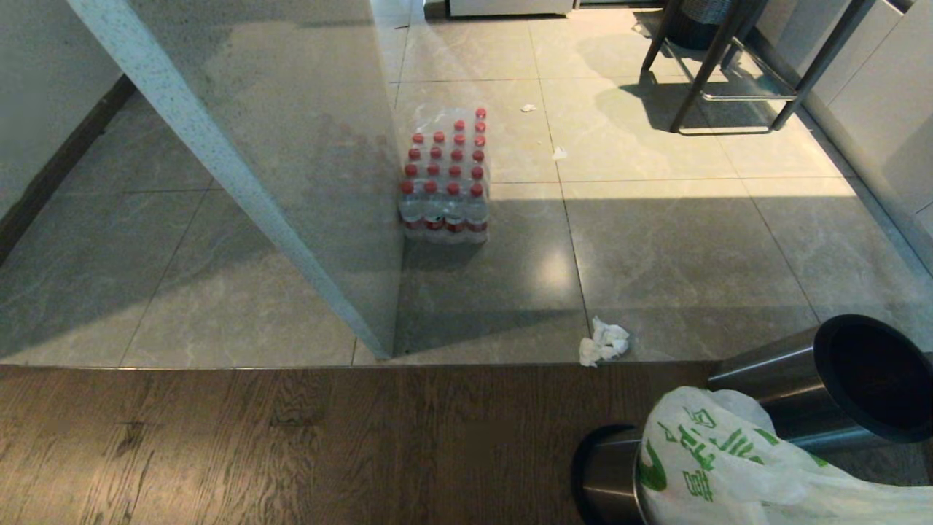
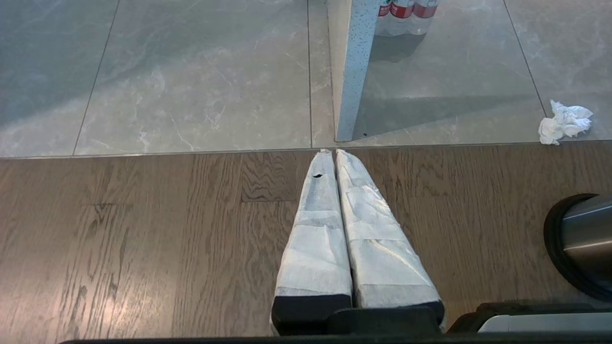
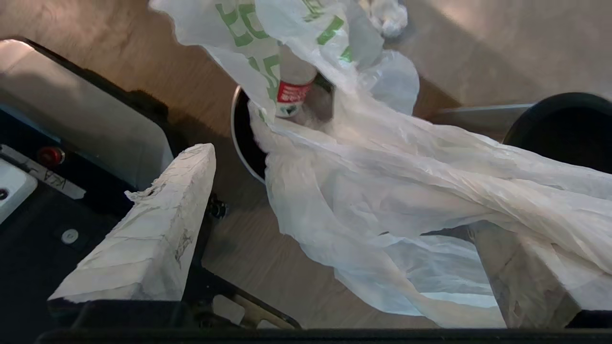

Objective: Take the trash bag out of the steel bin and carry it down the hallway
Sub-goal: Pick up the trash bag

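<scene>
Trash bag [image 1: 729,467]: one; steel bins [image 1: 787,386]: two; tissue [image 1: 603,341]: one.

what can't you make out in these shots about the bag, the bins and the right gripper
- Trash bag contents: wrinkled plastic hides all but one bottle label, right wrist view.
- Bag's far end: cut off by the head view's bottom-right corner.
- Steel bin: mostly covered by the bag; only a rim sliver in the right wrist view.
- Right gripper: open; one finger veiled by bag film, so contact is unclear.
- Other bin interior: dark.
</scene>
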Controlling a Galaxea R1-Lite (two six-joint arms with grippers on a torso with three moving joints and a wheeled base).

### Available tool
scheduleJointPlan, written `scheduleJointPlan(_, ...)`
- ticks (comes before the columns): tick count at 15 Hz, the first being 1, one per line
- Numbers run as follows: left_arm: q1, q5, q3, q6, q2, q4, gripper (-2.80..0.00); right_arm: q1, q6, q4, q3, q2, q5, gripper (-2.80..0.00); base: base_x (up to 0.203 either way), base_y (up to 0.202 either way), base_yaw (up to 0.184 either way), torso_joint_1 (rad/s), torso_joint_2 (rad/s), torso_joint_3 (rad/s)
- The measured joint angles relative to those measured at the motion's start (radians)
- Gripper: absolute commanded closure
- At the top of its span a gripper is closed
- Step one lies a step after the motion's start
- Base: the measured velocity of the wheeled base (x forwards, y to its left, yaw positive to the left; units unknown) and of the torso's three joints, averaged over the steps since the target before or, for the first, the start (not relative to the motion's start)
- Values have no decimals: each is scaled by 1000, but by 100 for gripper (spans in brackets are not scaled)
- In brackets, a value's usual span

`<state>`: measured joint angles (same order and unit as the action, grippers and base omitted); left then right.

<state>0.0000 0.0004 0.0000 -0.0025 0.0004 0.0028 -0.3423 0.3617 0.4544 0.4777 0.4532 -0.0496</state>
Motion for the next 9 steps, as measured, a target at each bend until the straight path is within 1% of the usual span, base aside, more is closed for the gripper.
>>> scheduleJointPlan(2,0,0,0,0,0,0,0,-10,-1,44,-4,-76,3,-280,0,0,0,0,0,0)
scheduleJointPlan(5,0,1,0,0,0,0,0,-36,5,167,-21,-160,1,-280,0,0,0,0,0,0)
scheduleJointPlan(7,0,0,0,0,0,0,0,-40,3,209,-36,-197,-10,-280,0,0,0,0,0,0)
scheduleJointPlan(9,0,0,0,0,0,0,0,-42,-22,204,-40,-186,-37,-280,0,0,0,0,0,0)
